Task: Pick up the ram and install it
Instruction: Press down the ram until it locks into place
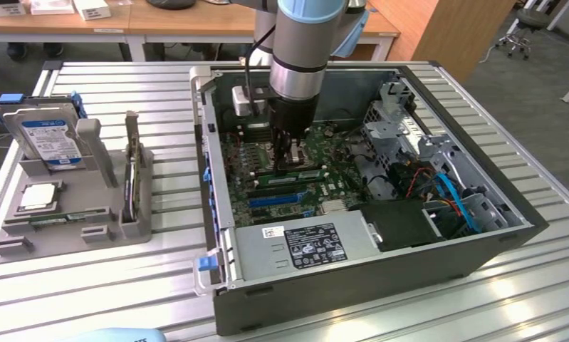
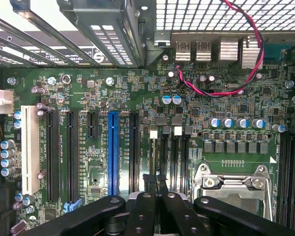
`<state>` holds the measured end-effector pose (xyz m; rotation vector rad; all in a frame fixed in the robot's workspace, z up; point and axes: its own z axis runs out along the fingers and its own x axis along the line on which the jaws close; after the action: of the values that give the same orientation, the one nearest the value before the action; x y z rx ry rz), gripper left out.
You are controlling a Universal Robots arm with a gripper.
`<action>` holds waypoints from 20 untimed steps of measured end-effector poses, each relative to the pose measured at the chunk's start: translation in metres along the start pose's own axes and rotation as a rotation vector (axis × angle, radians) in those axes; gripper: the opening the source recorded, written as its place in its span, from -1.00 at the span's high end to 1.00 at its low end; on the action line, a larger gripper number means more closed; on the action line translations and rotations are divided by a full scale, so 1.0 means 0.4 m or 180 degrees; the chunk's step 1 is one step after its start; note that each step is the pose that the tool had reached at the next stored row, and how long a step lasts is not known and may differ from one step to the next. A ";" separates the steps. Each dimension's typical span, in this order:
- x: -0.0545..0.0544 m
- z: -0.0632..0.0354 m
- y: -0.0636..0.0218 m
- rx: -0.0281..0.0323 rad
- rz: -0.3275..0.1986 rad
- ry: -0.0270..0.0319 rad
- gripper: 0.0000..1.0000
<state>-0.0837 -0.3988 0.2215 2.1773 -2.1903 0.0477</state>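
Ram [image 1: 301,173] down at the slots inside the open computer case [image 1: 360,281], apparently mid-install.

Finds the gripper [image 2: 155,179] low over the memory slots [image 2: 168,152], fingers pressed together with no gap; cannot tell whether pinching the ram's top edge or merely bearing on it. Places the ram as a green stick directly beneath the fingertips in the exterior view, lying along the slots just beside the processor socket [image 2: 233,184]. Risks a crooked seat if pushed off-centre or out of line: one end in, the other proud, latches unclosed. Risks flexing the motherboard [image 2: 137,98] or scraping nearby capacitors [image 2: 236,123] under too much force. Farther off, towards the exterior view's left, leaves the parts tray [image 1: 122,228] with its hard drive [image 1: 51,139].
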 end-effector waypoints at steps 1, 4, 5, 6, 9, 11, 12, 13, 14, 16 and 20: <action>0.000 0.000 0.000 0.0000 0.0000 0.0000 0.80; 0.000 0.000 0.000 0.0000 0.0000 0.0001 0.80; 0.000 0.000 0.000 0.0000 0.0000 0.0001 0.80; 0.000 0.000 0.000 0.0000 0.0000 0.0000 0.80; 0.000 -0.001 0.000 0.0001 0.0000 -0.0002 0.80; 0.000 -0.001 0.000 0.0001 0.0000 -0.0001 0.80; 0.000 -0.002 0.000 0.0001 0.0000 0.0000 0.80; 0.000 -0.002 0.000 0.0000 0.0000 0.0000 0.80; 0.000 -0.002 0.000 0.0000 0.0000 0.0000 0.80; 0.000 -0.002 0.000 0.0000 0.0000 0.0000 0.80; 0.000 -0.002 0.000 0.0000 0.0000 0.0001 0.80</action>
<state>-0.0837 -0.3988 0.2221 2.1771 -2.1900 0.0479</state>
